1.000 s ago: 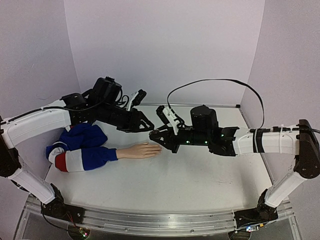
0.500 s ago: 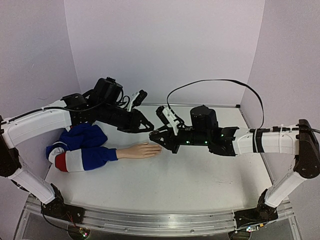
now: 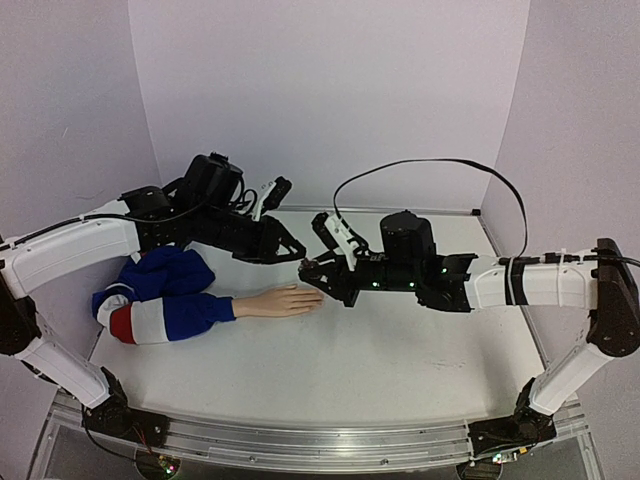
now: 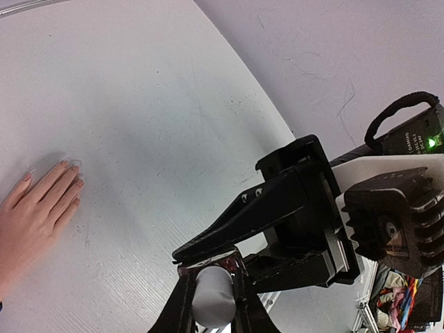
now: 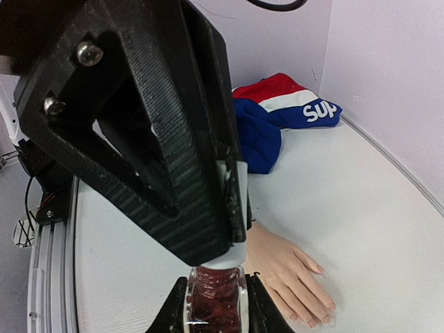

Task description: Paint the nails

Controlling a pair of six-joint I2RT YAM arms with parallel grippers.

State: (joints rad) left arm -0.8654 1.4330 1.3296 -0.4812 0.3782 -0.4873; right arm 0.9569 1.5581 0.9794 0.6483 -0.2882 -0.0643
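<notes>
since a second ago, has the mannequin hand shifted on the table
No. The mannequin hand lies where it was, its fingertips as far from the table's back edge as before.

Lab booth, plain lilac walls [image 3: 330,100], white table [image 3: 380,370] (aluminium rail [image 3: 320,445])

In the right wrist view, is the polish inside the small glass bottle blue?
No. Through the clear glass of the bottle, the polish looks dark red.
</notes>
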